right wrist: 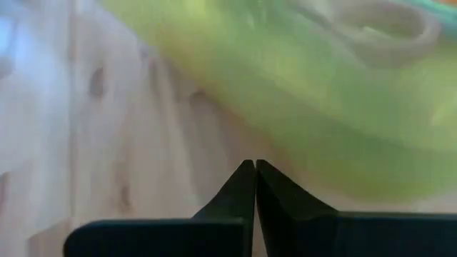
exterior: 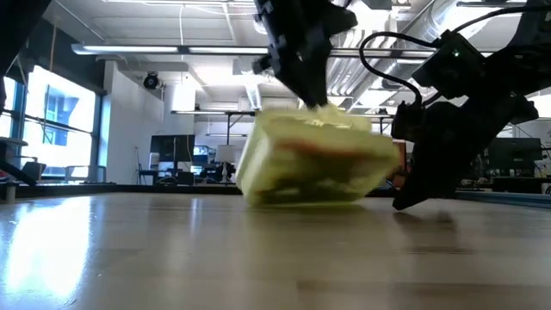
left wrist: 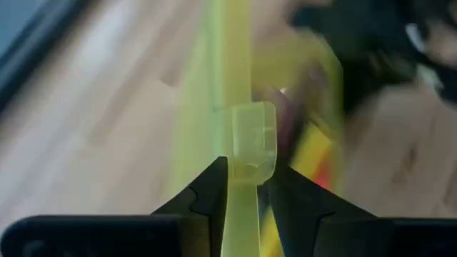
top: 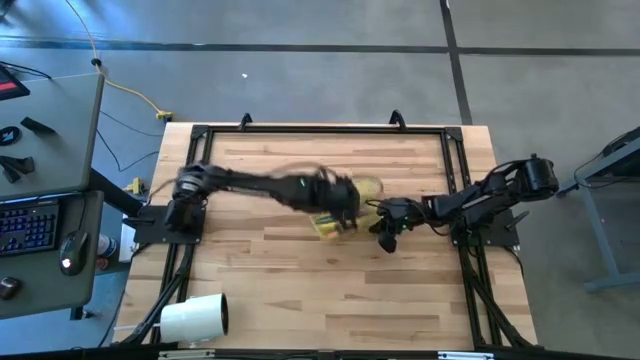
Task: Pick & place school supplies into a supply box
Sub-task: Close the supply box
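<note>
The supply box (top: 367,188) is a translucent yellow-green case near the table's middle. In the low view the supply box (exterior: 318,164) sits tilted, its lower edge on the wood. School supplies show as orange and dark streaks (exterior: 331,148) through its wall, and as yellow and red ones (left wrist: 315,155) in the left wrist view. My left gripper (top: 345,205) (exterior: 320,102) is shut on the box's upper edge. My right gripper (top: 386,240) (right wrist: 255,164) is shut and hangs low at the box's right side (exterior: 403,202), a little short of the box's wall (right wrist: 321,93). My left gripper (left wrist: 248,178) pinches the box's thin upper rim at its latch tab (left wrist: 251,139) between the two fingers. The fingers come from above, pointing down, and lie across the rim. The box hangs tilted below them with its lower edge (exterior: 301,200) on the table.
A big white cylinder roll (top: 195,318) lies at the table's near left corner. A black frame (top: 320,130) runs round the tabletop. Bare wood lies on the near side of the box. A desk with a keyboard (top: 30,225) stands left of the table.
</note>
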`<act>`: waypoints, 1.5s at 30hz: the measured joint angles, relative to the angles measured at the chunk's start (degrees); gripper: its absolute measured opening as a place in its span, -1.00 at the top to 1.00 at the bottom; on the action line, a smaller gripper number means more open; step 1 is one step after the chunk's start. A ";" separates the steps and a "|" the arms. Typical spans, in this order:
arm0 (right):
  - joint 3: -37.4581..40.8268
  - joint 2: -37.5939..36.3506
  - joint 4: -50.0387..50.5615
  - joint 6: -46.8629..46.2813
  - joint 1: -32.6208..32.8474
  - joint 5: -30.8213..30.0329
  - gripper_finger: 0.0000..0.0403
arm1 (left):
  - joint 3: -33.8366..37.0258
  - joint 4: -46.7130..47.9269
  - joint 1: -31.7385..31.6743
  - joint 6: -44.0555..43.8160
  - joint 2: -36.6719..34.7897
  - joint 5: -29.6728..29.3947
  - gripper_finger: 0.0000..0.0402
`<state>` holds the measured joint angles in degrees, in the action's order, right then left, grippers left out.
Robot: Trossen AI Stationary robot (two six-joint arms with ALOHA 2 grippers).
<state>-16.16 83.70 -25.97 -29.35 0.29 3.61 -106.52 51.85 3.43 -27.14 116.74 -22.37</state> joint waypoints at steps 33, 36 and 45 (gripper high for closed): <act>0.04 -11.51 3.37 7.78 4.82 -4.89 1.00 | 0.35 4.75 6.32 -8.56 1.08 -13.83 0.58; 0.04 -14.14 6.39 8.08 6.16 -9.07 1.00 | 0.35 9.83 5.46 -14.02 1.06 -15.72 0.82; 0.07 -18.68 7.22 13.87 7.64 -22.64 1.00 | 5.36 6.07 2.76 -16.80 1.43 -4.39 0.76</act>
<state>-16.10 65.02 -18.76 -15.48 7.92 -19.03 -101.16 57.92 6.19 -43.94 118.17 -26.76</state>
